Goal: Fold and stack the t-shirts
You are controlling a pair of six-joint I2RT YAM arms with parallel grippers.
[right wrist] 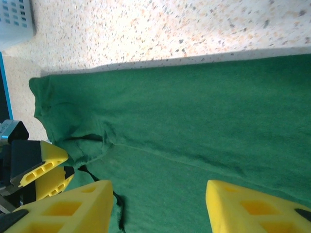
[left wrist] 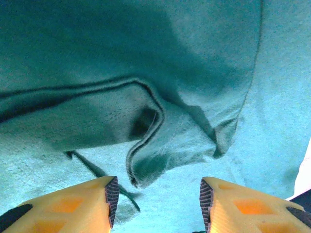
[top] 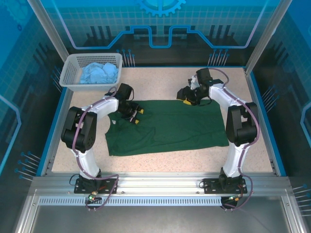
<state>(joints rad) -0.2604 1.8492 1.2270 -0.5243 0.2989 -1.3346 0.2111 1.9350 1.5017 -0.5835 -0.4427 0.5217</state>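
Observation:
The dark green t-shirt point(top: 170, 127) lies spread flat across the middle of the table. My left gripper point(top: 137, 116) hovers open over its left part, near the collar. In the left wrist view the left gripper point(left wrist: 158, 206) is just short of a curled hem fold point(left wrist: 148, 162) of the shirt, with nothing between its fingers. My right gripper point(top: 187, 100) hangs open over the shirt's far edge. Below the right gripper point(right wrist: 158, 208) is flat green cloth point(right wrist: 204, 121) and a sleeve seam. The light blue t-shirt point(top: 99, 74) lies crumpled in the basket.
The white lattice basket point(top: 73, 83) stands at the far left corner of the table, and its corner point(right wrist: 14, 19) is in the right wrist view. Speckled tabletop point(top: 160, 80) lies bare beyond the shirt. Blue walls ring the table.

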